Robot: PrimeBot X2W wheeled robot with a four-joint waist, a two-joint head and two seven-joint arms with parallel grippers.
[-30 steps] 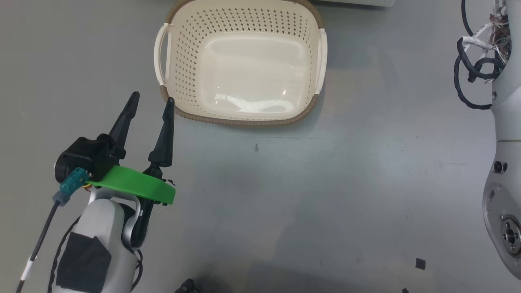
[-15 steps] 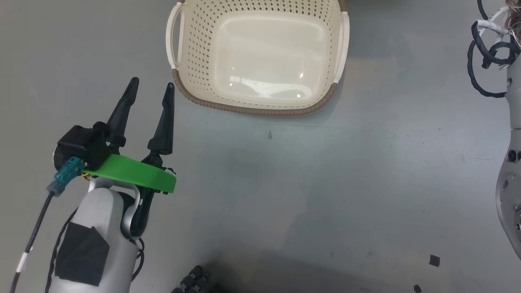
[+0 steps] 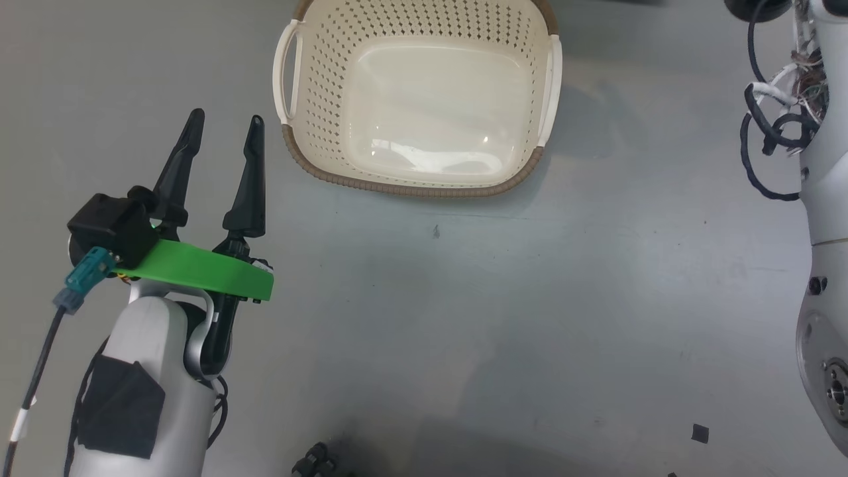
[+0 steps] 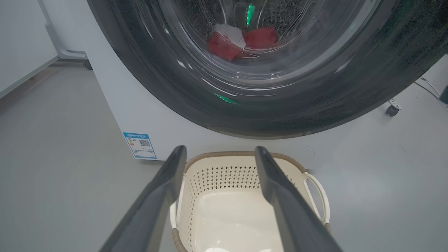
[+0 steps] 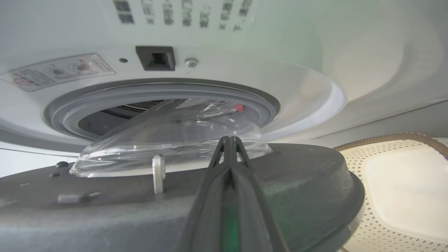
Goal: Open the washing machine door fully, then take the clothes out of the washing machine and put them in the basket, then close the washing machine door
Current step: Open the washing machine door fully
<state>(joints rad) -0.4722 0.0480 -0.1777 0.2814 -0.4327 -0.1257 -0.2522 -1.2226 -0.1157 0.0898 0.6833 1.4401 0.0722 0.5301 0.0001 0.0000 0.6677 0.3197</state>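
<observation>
Status: washing machine door (image 5: 308, 182) partly open, right fingers (image 5: 213, 203) clenched empty at its inner face; left fingers (image 3: 248, 179) released; clothes (image 4: 224, 47) inside washing machine (image 4: 119, 105); basket (image 3: 397, 189) empty. Opening the door, keeping left open.

The head view has shifted slightly. The left gripper (image 3: 225, 118) now stands clear of the basket (image 3: 424, 193) corner it overlapped.

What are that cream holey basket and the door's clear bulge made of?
Cream perforated basket: probably moulded plastic, glossy, with glare on its floor. Round door's clear bulging bowl: glass or clear plastic, hard to tell; transparent, with sharp reflections.
</observation>
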